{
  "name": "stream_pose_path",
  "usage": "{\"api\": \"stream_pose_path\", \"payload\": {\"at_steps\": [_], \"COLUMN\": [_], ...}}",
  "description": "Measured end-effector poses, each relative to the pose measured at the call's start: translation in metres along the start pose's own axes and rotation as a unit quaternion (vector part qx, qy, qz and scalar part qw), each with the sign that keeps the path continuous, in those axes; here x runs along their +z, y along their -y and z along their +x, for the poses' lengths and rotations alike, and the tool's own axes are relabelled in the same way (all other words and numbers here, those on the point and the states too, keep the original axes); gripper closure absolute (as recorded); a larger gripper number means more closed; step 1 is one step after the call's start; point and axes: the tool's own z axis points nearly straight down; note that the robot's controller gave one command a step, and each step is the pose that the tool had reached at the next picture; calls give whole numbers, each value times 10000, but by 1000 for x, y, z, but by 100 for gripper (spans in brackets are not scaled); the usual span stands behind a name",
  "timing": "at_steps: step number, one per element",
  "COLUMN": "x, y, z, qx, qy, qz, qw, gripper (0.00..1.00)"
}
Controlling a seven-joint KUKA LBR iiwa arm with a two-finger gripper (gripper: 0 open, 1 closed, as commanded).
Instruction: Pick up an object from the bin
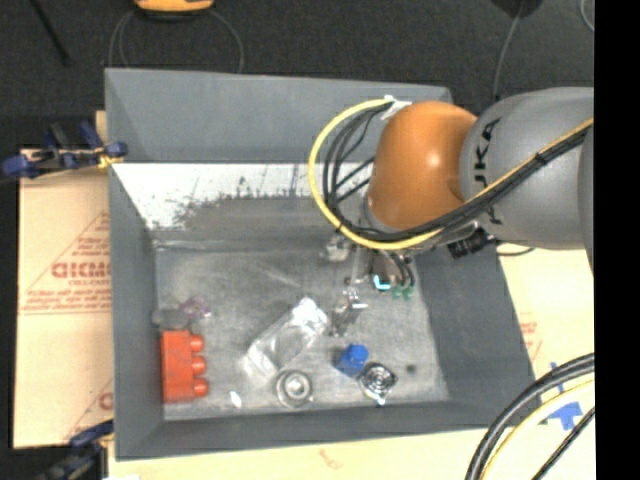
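My gripper (351, 301) hangs below the orange wrist cover over the right middle of the bin floor. Just to its lower left lies a crumpled clear plastic container (287, 340) with a round metal-looking ring (293, 386) at its lower end. A small blue block (350, 359) sits right below the gripper, and a shiny silver piece (378, 381) rests against the block's lower right. Nothing shows as held.
A red toy brick (183, 365) lies at the bin's lower left, with a small clear purplish piece (181, 313) just above it. A tiny white scrap (235, 400) rests near the front wall. The arm and its cables cover the bin's upper right.
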Motion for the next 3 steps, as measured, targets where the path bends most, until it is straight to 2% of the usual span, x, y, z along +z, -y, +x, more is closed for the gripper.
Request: {"api": "stream_pose_path", "payload": {"at_steps": [1, 2, 3], "x": [87, 61, 86], "y": [4, 128, 81], "z": [48, 33, 81], "qx": [-297, 0, -753], "qy": [73, 53, 161], "qz": [6, 26, 35], "qw": [9995, 10000, 9970], "gripper": [0, 0, 0]}}
